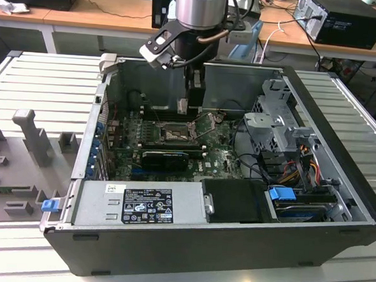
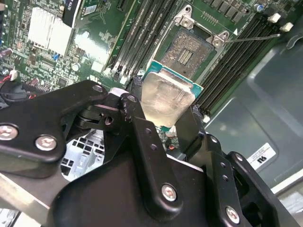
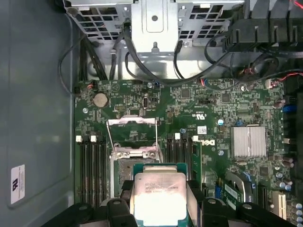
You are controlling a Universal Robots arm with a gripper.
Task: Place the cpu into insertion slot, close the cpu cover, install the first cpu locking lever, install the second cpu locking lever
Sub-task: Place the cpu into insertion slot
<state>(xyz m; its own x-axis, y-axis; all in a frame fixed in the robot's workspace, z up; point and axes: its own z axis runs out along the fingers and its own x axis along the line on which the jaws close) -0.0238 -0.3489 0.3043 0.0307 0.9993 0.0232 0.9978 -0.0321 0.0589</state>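
Gripper [image 2: 164, 108] holds the cpu [image 2: 166, 94] above insertion slot [image 2: 188, 49]

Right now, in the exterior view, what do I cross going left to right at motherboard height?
Grey fixture block → case's left wall → insertion slot → drive cage → case's right wall. The claw, holding the cpu, hangs above the slot, so it's left unranked.

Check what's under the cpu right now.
The cpu, held in the gripper, hangs over the open insertion slot. Part of the slot shows past the chip's edge; the chip hides the rest.
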